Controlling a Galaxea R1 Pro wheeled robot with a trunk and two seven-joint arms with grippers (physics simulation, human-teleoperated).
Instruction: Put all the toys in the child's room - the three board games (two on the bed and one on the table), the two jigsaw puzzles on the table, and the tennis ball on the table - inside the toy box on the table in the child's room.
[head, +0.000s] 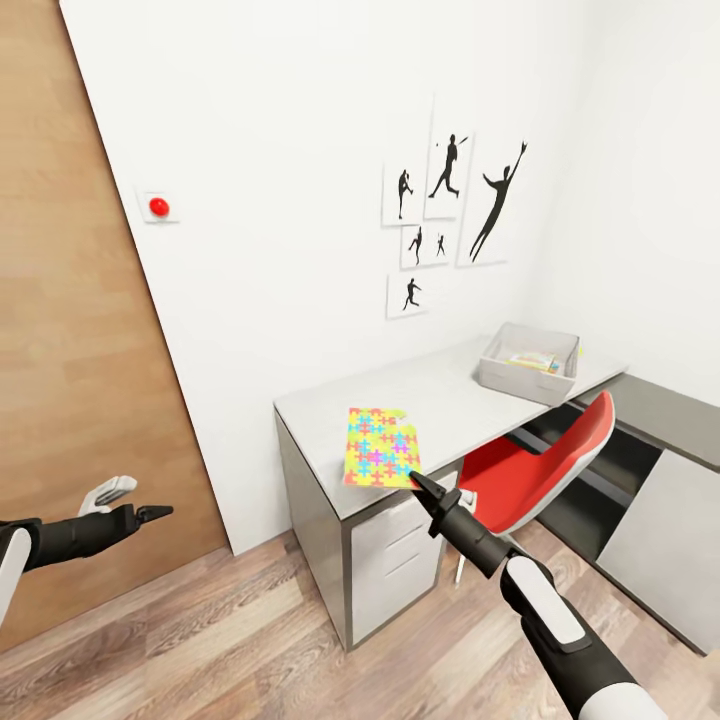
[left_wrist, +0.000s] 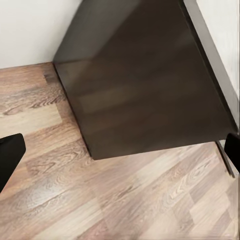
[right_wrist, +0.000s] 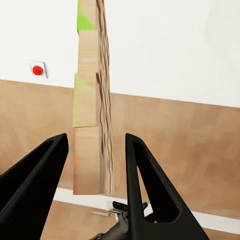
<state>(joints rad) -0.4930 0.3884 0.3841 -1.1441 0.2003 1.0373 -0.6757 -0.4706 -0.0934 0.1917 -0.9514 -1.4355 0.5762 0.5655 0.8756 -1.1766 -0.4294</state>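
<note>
A jigsaw puzzle, a flat square of yellow, green, pink and blue pieces, hangs tilted over the front edge of the white table. My right gripper is shut on its lower corner. In the right wrist view the puzzle runs edge-on between the black fingers. The light-grey toy box stands at the table's far end with colourful flat items inside. My left gripper hangs open and empty at the left, in front of the door.
A red chair is tucked under the table. A low cabinet with a dark grey top stands at the right. A brown door fills the left. The left wrist view shows wood floor and a dark panel.
</note>
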